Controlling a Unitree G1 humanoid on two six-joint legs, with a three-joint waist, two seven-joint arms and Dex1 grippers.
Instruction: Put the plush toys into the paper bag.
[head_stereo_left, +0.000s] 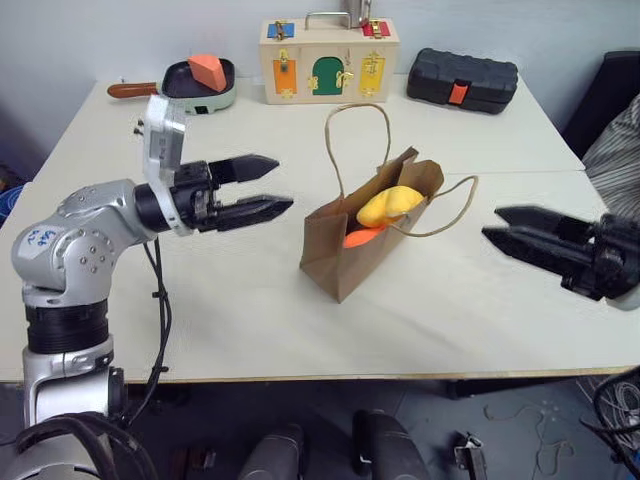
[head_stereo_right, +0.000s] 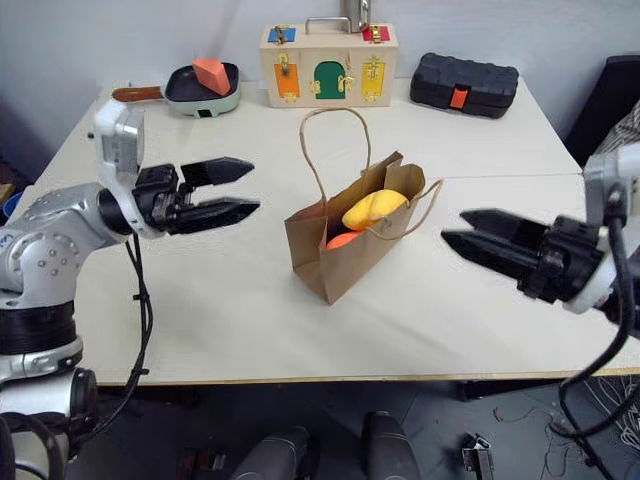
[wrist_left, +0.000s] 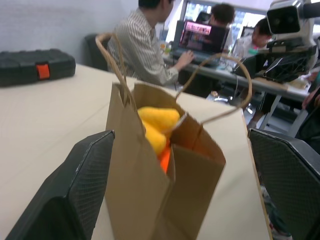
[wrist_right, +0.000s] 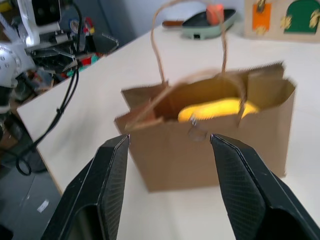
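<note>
The brown paper bag (head_stereo_left: 350, 240) stands upright in the middle of the table with its cord handles up. Inside it lie the plush toys: the yellow one (head_stereo_left: 390, 205) on top and the orange one (head_stereo_left: 362, 237) under it, mostly hidden by the bag's wall. My left gripper (head_stereo_left: 268, 190) hovers to the left of the bag, open, nothing between its fingers. To the right of the bag my right gripper (head_stereo_left: 500, 228) is open and empty, pointing at the bag. Both are apart from the bag.
At the table's far edge stand a wooden box with coloured doors (head_stereo_left: 328, 62), a black case (head_stereo_left: 462, 80) and a pan (head_stereo_left: 200, 85) holding an orange wedge block (head_stereo_left: 208, 71). People sit at a desk (wrist_left: 210, 50) beyond the table's right side.
</note>
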